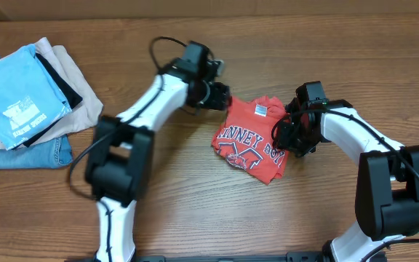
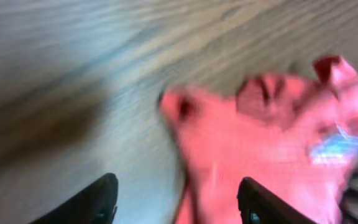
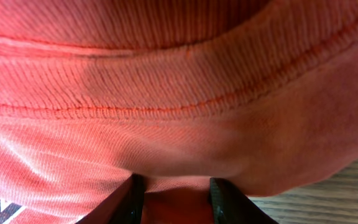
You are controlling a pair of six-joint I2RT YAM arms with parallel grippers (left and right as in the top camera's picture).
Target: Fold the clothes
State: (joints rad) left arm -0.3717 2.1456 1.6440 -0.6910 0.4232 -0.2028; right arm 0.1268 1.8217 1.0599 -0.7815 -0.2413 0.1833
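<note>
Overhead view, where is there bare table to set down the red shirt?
Bare table: between the arms, robot-side of the red shirt; also the far edge. Crowded: folded stack at the left end; left hand and right hand flanking the shirt.

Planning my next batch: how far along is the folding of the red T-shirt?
Done: the red cotton T-shirt lies folded into a compact packet, lettering up. In hand: the left fingers stand open at its edge; the right fingers straddle its hem, grip unclear. Remaining: perhaps tidying the uneven lower corner.
</note>
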